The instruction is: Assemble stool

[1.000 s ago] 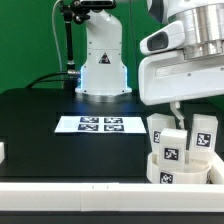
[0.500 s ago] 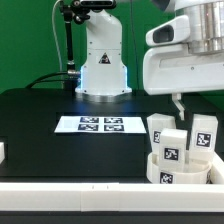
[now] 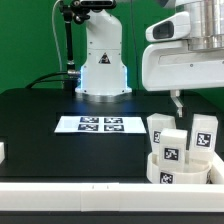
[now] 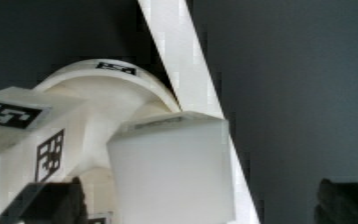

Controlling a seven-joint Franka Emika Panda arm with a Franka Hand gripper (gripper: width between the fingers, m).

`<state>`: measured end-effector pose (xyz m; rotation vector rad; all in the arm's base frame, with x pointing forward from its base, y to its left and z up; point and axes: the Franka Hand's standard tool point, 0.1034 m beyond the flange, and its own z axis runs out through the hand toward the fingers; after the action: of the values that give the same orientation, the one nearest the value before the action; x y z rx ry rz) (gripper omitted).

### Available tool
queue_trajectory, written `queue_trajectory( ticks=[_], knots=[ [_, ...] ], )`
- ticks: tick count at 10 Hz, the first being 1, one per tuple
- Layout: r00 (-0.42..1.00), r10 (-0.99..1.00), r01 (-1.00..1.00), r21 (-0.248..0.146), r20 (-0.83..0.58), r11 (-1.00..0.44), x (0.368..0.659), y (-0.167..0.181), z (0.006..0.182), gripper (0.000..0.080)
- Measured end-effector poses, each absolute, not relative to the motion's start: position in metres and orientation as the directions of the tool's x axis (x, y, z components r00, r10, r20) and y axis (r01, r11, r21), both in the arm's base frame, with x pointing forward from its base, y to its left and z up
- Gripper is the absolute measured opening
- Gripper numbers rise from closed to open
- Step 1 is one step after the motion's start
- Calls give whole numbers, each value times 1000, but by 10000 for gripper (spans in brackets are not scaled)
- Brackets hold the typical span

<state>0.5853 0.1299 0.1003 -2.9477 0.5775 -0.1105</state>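
I take the round seat (image 3: 178, 170) as my landmark. It sits at the near edge of the black table (image 3: 40, 125), in the corner on the exterior view's right, just behind the white rail (image 3: 70, 190) that runs along the table front. Three white block legs stand upright on it, each with a black-and-white marker tag: one leg (image 3: 159, 131) on the side of the exterior view's left, one leg (image 3: 174, 143) in the middle and nearer to the camera, one leg (image 3: 203, 133) on the exterior view's right. All three touch the seat.

The gripper (image 3: 179, 100) hangs straight above the seat and the legs, and it touches none of them. I see only one thin finger (image 3: 177, 103) under the big white gripper body; the pincer stands fully spread and it holds nothing.

In the wrist view the seat (image 4: 105, 85) and two legs (image 4: 167, 170) fill the left and middle of the picture from very near, and the white rail (image 4: 190, 60) passes behind them.

The marker board (image 3: 100, 124) lies flat on the table, well apart from the seat, toward the exterior view's left and farther from the camera. The robot base (image 3: 102, 70) stands behind the board, far from the seat.
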Motion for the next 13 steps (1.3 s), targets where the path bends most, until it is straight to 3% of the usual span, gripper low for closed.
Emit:
queue_trajectory(
  ticks=[3,13],
  knots=[
    [913,-407,-404,-97,16,-910,587,124,97,649],
    [940,-342,-338,-100,22,-936,591,122,80,626]
  ],
)
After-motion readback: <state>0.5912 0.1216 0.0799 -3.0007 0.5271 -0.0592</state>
